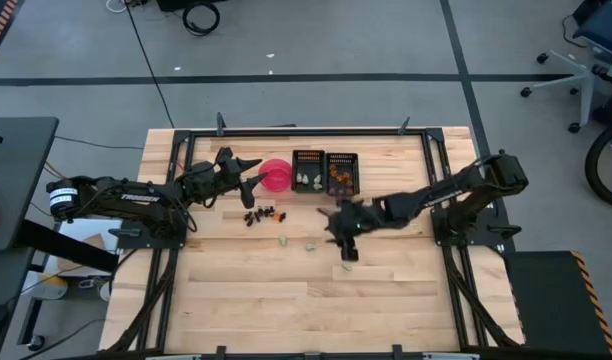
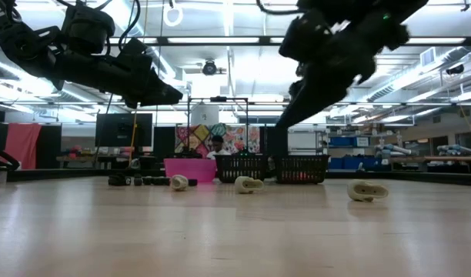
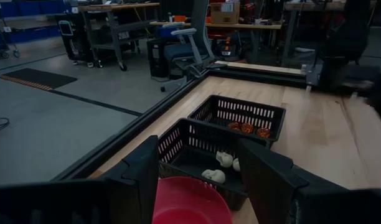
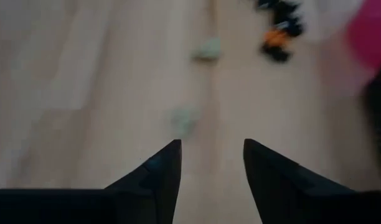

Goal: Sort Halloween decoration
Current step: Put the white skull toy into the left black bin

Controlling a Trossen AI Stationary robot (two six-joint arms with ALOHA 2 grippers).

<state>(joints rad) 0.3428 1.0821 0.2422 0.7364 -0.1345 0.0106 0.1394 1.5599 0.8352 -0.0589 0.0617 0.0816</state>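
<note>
Three pale greenish-white pieces still lie loose on the tabletop (image 1: pixel 286 300): one (image 1: pixel 283 239) below the dark cluster, one (image 1: pixel 312 246) nearer the middle, and one (image 1: pixel 350 267) lowest in the high view. The last sits just beside the right hand (image 1: pixel 346 245), slightly past its fingertips on the side away from the trays. The middle piece lies a little off to that hand's left. In the right wrist view a pale piece (image 4: pixel 185 118) shows ahead of the fingers and a touch to one side of the gap, not between them. That hand is open and holds nothing.

The dark brown-black pieces (image 1: pixel 261 214), with an orange one among them, lie below the pink bowl (image 1: pixel 276 175). Other pale pieces already rest in the nearer black tray (image 3: pixel 197 140), and orange ones in the farther tray (image 3: pixel 240 112).

The left hand (image 1: pixel 248 172) hangs open and empty at the bowl, well apart from the pale pieces, so I judge the right arm is the one placed to take them.
</note>
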